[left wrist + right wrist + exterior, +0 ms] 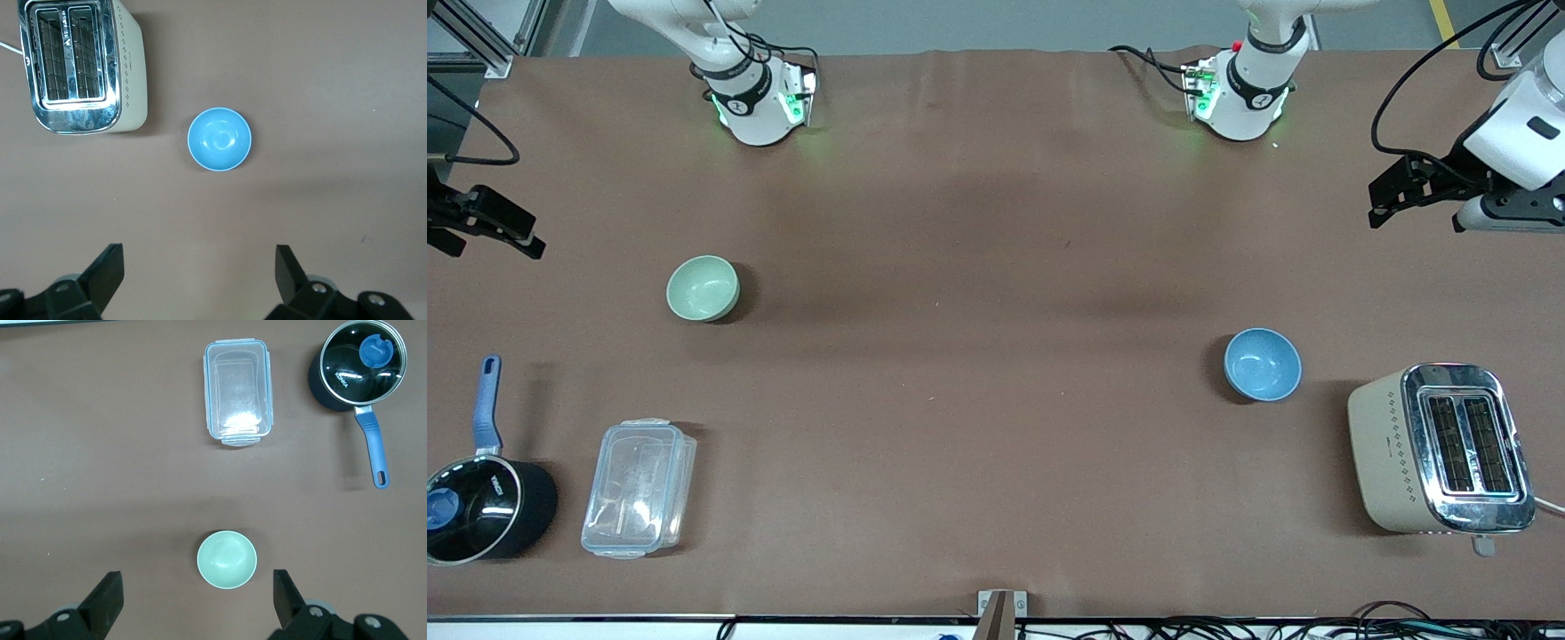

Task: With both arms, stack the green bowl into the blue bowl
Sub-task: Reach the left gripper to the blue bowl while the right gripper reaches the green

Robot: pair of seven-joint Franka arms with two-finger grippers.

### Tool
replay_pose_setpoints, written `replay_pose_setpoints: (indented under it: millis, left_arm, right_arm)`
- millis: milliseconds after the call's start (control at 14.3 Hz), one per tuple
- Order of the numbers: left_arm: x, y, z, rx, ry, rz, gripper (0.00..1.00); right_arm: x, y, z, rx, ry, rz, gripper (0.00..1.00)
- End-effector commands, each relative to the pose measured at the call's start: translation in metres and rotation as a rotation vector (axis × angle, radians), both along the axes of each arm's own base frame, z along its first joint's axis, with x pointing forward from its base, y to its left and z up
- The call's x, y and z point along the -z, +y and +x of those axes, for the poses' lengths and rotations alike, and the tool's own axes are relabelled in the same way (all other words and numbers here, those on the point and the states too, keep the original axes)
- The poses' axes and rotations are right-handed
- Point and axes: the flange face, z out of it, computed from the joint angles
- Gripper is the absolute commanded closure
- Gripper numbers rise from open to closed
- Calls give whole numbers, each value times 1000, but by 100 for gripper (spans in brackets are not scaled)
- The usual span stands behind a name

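The green bowl (703,287) stands upright and empty on the brown table toward the right arm's end; it also shows in the right wrist view (227,559). The blue bowl (1262,364) stands upright and empty toward the left arm's end, beside a toaster; it also shows in the left wrist view (219,139). My right gripper (529,233) is open and empty, up over the table edge at the right arm's end (198,583). My left gripper (1376,206) is open and empty, up over the table at the left arm's end (200,260). Neither touches a bowl.
A cream and chrome toaster (1440,449) stands beside the blue bowl, nearer the front camera. A clear lidded plastic container (639,487) and a black saucepan with a blue handle (485,502) stand nearer the camera than the green bowl.
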Motion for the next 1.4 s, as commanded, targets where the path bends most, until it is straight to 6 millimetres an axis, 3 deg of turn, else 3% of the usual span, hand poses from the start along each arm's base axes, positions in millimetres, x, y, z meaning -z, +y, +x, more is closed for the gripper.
replay_pose_setpoints:
  millis: [0, 279, 558, 767, 1047, 1326]
  left_arm:
    - [-7, 0, 2, 5, -7, -20, 0]
    - [-6, 3, 13, -4, -10, -21, 0]
    - [44, 9, 36, -37, 63, -12, 0]
    - [110, 12, 46, -42, 66, -10, 0]
    - [202, 21, 53, -36, -1, 11, 0]
    - [289, 33, 57, -50, -29, -6, 0]
  right_arm:
    - [0, 0, -4, 6, -4, 22, 1]
    - [-1, -2, -3, 10, -11, 23, 1]
    - [0, -7, -6, 17, 10, 23, 1]
    - [3, -17, -7, 25, 12, 10, 2]
    - [37, -37, -6, 54, 52, 10, 3]
    - [121, -41, -12, 65, 113, 17, 3]
